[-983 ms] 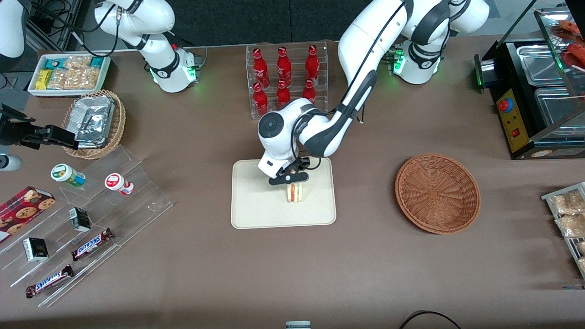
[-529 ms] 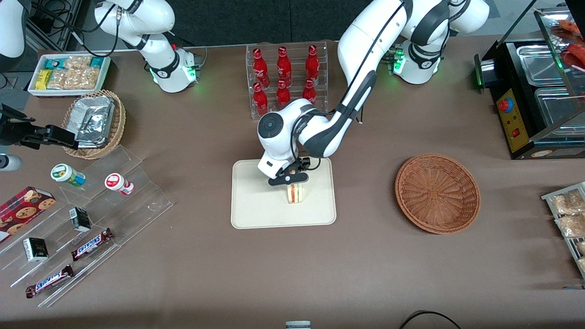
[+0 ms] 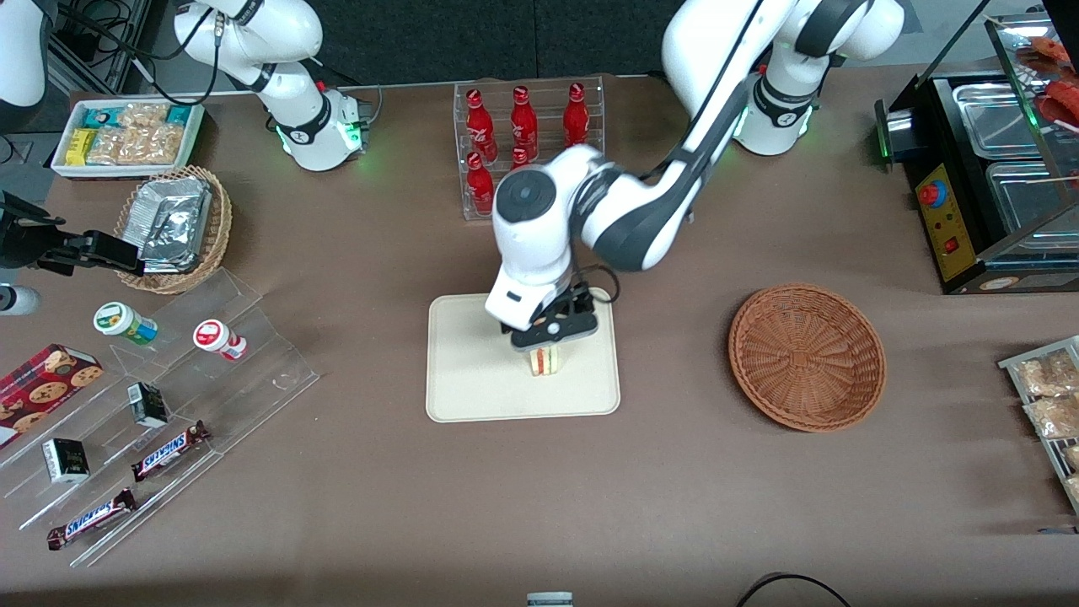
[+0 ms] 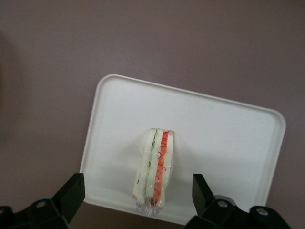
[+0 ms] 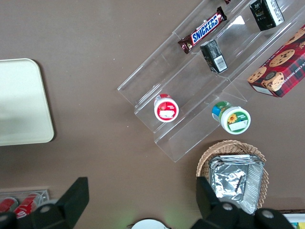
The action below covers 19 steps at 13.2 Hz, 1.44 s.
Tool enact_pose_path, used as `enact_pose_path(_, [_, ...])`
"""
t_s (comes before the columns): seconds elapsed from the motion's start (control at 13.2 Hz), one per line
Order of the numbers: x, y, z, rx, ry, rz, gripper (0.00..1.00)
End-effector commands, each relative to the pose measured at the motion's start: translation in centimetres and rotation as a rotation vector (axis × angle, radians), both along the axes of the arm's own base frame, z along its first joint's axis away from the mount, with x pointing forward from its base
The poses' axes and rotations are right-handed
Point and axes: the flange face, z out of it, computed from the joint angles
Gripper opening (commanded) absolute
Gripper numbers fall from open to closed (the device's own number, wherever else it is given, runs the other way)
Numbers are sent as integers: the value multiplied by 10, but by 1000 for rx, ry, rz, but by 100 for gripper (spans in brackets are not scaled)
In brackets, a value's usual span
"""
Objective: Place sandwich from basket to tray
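Note:
The sandwich, a wrapped wedge of white bread with red and green layers, stands on its edge on the cream tray. My left gripper hangs well above it, open. In the left wrist view the sandwich rests on the tray, and the gripper looks down on it. Both black fingers stand well apart from the sandwich and hold nothing. The reddish-brown basket sits toward the working arm's end of the table with nothing in it.
A clear rack of red bottles stands farther from the front camera than the tray, partly covered by my arm. Clear stepped shelves with snacks and a tan wicker basket of foil packets lie toward the parked arm's end. A black warmer stands near the basket.
My left arm has risen straight up off the sandwich, so the wrist looks larger and higher in the front view. The sandwich stays standing on the tray.

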Motion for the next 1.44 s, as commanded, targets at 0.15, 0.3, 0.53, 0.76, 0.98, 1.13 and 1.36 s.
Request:
enact_pose_path(0.15, [-9, 60, 107, 19, -35, 161, 99])
enact_pose_path(0.3, [-14, 98, 141, 78, 2, 213, 99])
enact_pose_path(0.53, [-20, 159, 189, 111, 35, 277, 99])
enact_pose_path(0.76, [-33, 215, 227, 128, 82, 215, 100])
enact_pose_path(0.98, [-44, 282, 265, 105, 114, 175, 100])
enact_pose_path(1.13, [-53, 336, 285, 59, 150, 102, 100])
enact_pose_path(1.36, [-51, 418, 295, 21, 189, 51, 100])
